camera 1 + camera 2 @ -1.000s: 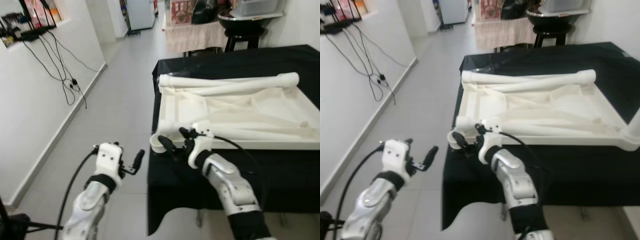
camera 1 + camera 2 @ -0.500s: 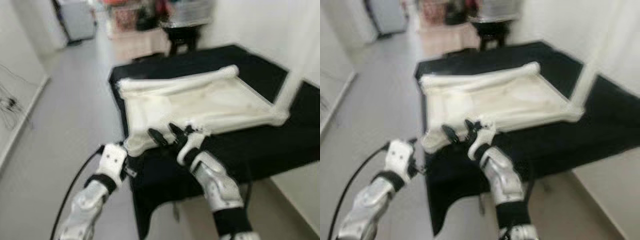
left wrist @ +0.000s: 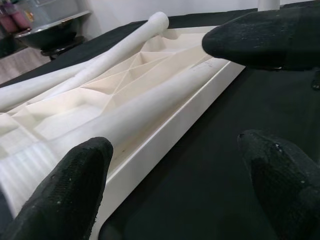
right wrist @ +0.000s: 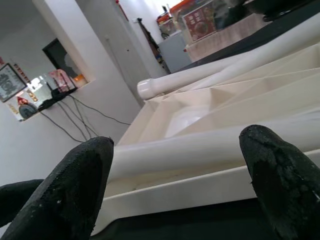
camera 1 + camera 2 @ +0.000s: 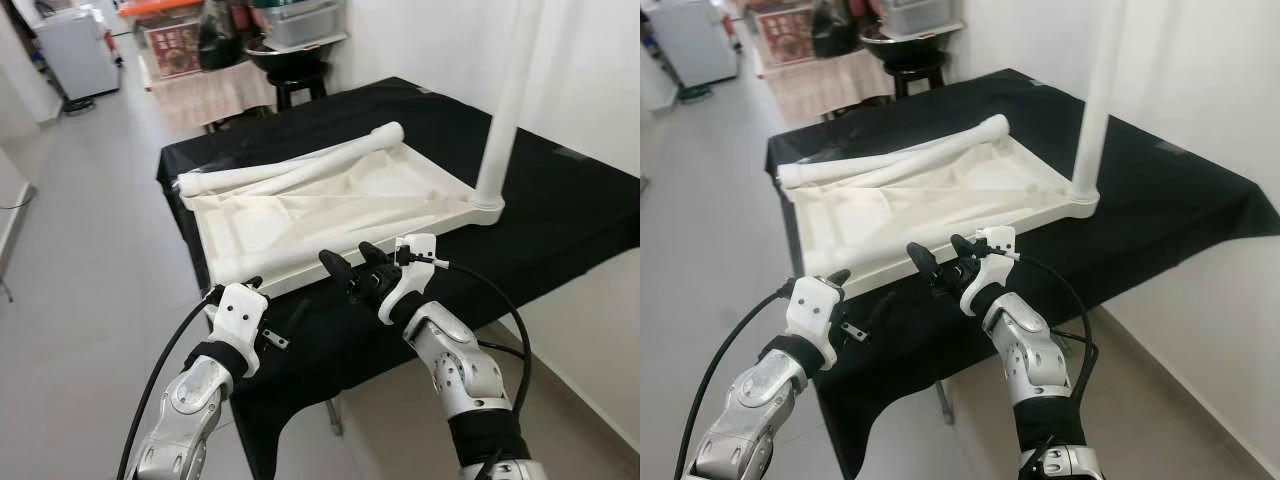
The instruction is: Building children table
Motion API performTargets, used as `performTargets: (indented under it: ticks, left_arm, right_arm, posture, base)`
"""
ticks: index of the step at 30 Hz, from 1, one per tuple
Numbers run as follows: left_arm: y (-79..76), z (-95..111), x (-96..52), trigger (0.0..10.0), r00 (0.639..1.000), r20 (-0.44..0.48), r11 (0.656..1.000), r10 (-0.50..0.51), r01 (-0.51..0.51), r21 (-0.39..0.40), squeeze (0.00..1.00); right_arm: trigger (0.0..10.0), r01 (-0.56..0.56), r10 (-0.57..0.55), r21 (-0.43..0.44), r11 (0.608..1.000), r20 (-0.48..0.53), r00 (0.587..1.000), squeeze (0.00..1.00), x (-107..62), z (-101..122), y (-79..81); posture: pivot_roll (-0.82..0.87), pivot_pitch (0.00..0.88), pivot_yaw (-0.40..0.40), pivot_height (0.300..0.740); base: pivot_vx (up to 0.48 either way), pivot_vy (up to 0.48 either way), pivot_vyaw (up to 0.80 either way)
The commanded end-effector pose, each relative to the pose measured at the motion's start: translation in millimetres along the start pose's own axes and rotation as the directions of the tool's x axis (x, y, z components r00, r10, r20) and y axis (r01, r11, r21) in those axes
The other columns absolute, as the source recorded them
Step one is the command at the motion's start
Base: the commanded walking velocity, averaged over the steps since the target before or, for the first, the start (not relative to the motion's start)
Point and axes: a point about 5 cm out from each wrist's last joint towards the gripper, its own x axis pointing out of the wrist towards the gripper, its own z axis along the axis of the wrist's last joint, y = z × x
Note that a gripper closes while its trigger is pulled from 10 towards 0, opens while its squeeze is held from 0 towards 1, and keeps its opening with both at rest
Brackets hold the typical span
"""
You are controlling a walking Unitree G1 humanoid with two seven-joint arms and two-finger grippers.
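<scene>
Black cloth (image 5: 560, 190) holds the upside-down tabletop (image 5: 330, 205), one leg (image 5: 505, 105) upright at its 3 o'clock corner. Both grippers, left (image 5: 262, 318) and right (image 5: 352, 262), hover spread wide and empty at its 6 o'clock edge.

Black-draped table (image 5: 560, 210) bearing an upturned white tabletop (image 5: 330, 205), apparently flat on the cloth.

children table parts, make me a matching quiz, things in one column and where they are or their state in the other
Things
1. table top
2. upright leg
3. loose legs
4. right hand

Places or states
A. standing in a corner socket
B. lying across the far side of the panel
C. upside down on the black cloth
D. open, at the panel's near edge

Pairs: 1-C, 2-A, 3-B, 4-D
</scene>
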Motion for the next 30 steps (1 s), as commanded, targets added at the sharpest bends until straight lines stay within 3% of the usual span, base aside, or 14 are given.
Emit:
performTargets:
  ticks: [1,15,20,29,30]
  left_arm:
    - [3.3,-1.6,-1.9,10.0,1.0,-0.003,1.0,-0.01,0.01,0.007,0.0]
    - [2.7,0.3,1.5,10.0,0.998,0.0,0.998,-0.061,0.061,0.018,0.0]
    - [2.3,1.5,1.7,10.0,0.996,0.004,0.996,-0.085,0.085,0.02,0.0]
    - [1.2,14.4,8.7,10.0,0.991,0.018,0.988,-0.131,0.129,0.08,0.0]
    - [0.2,19.2,9.9,10.0,0.986,0.005,0.979,-0.166,0.164,0.122,0.0]
  right_arm:
    - [10.0,-0.019,0.019,0.008,1.0,0.005,1.0,0.0,3.1,-1.2,3.7]
    - [10.0,-0.047,0.046,0.017,0.999,0.054,0.997,0.0,3.5,4.5,4.7]
    - [10.0,-0.042,0.041,0.015,0.999,0.045,0.998,0.0,4.1,4.4,3.9]
    - [10.0,-0.036,0.036,0.021,0.999,0.036,0.999,0.0,5.2,2.8,3.2]
    - [10.0,-0.034,0.033,0.024,0.999,0.034,0.999,0.0,5.4,2.6,2.8]
  posture:
    - [-0.09,0.0,0.098,0.74]
    - [-0.1,0.0,0.098,0.74]
    - [-0.1,0.0,0.096,0.74]
    - [-0.09,0.0,0.096,0.74]
    - [-0.09,0.0,0.096,0.74]
  base:
    - [0.0,0.0,-0.8]
    - [0.355,0.0,-0.51]
    - [0.371,0.0,0.0]
    - [0.25,0.0,0.0]
    - [0.0,0.0,0.0]
